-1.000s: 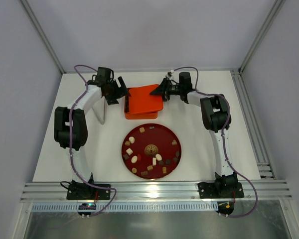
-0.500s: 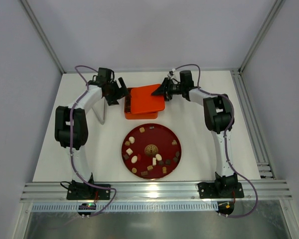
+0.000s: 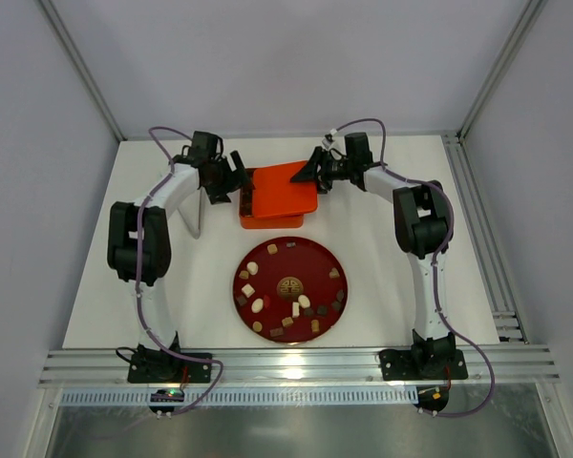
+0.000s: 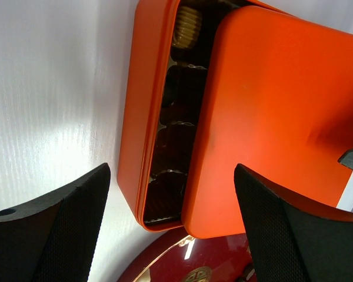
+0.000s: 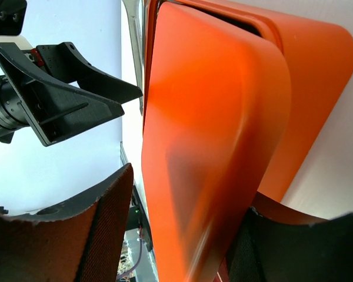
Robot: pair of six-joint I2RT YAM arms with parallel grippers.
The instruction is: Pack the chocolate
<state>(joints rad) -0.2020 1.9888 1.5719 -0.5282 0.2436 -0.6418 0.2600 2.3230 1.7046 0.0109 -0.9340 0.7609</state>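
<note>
Several bite-size chocolates (image 3: 258, 305), dark, tan and cream, lie on a round dark-red plate (image 3: 312, 263). Behind it stands an orange box (image 3: 247, 212) with its orange lid (image 3: 286, 188) lying on it, shifted right. In the left wrist view the lid (image 4: 270, 117) leaves the left column of the box's (image 4: 132, 117) dark tray uncovered, with a golden piece (image 4: 187, 26) in the far cavity. My left gripper (image 3: 235, 181) (image 4: 172, 170) is open, empty, over the box's left edge. My right gripper (image 3: 314, 171) (image 5: 185, 200) is open around the lid's (image 5: 212, 147) far right corner.
A pair of metal tongs lies on the table left of the box, beside the left arm. The plate's edge (image 4: 182, 264) lies just in front of the box. An aluminium rail (image 3: 286, 367) runs along the near edge.
The lid has slid right and settled flatter on the box. My left gripper has barely moved. My right gripper has shifted slightly with the lid.
</note>
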